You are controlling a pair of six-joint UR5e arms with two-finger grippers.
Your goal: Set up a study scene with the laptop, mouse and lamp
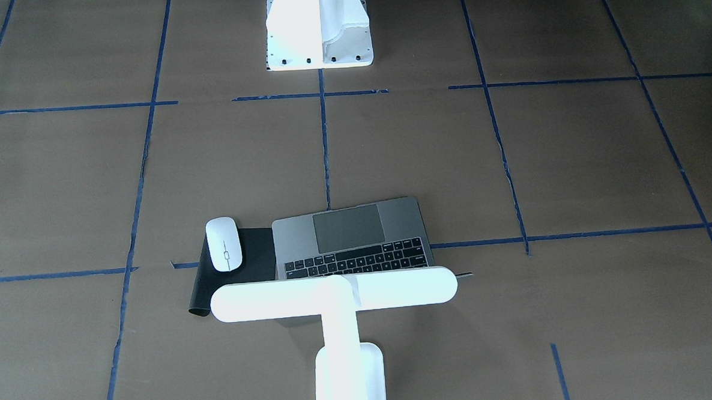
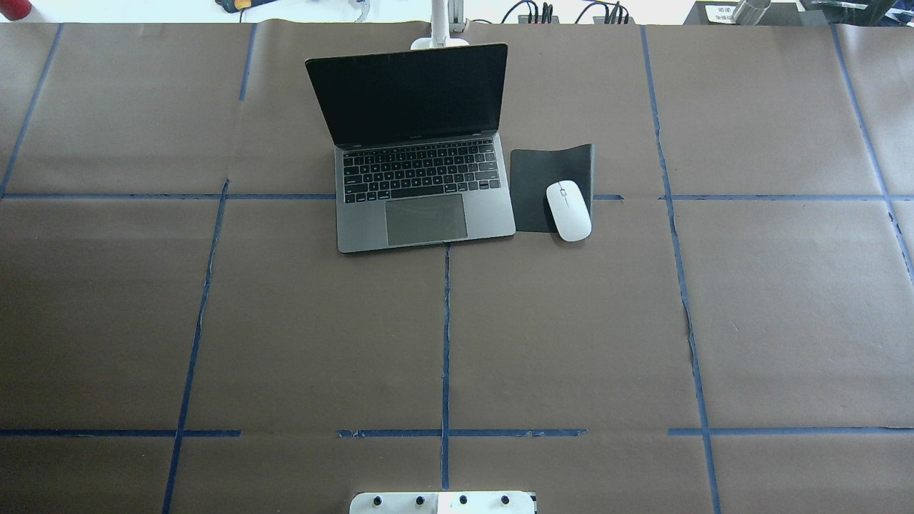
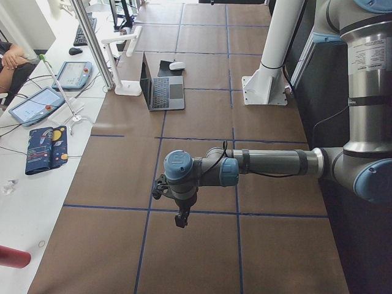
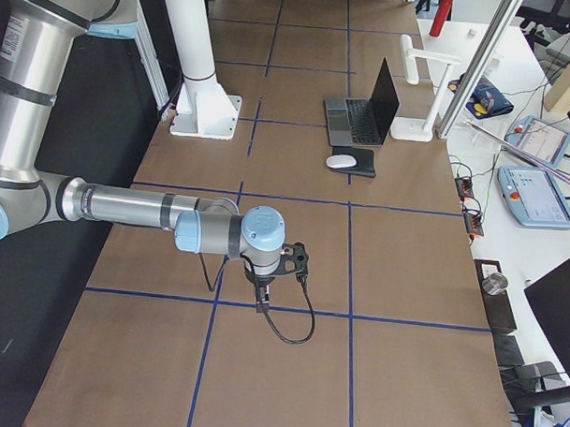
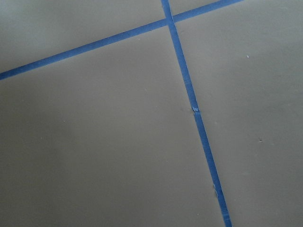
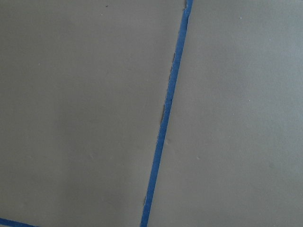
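Observation:
The grey laptop [image 2: 421, 214] stands open at the far middle of the table, screen dark; it also shows in the front view [image 1: 348, 230]. The white mouse [image 2: 568, 210] lies to its right on a black mat [image 2: 532, 182]. The white T-shaped lamp [image 1: 333, 294] stands behind the laptop's lid, its bar head over the screen edge. My left gripper [image 3: 181, 217] hangs over bare table far off at the table's left end. My right gripper [image 4: 263, 297] hangs over the right end. Only the side views show them, so I cannot tell if either is open or shut. Both wrist views show only brown paper and blue tape.
The white bolted pedestal [image 1: 318, 27] stands at the robot's side of the table. Brown paper with blue tape lines [image 2: 446, 343] covers the table. Beyond the far edge are metal posts [image 3: 92, 37], tablets [image 3: 37, 104] and an operator's arm [image 3: 12, 55].

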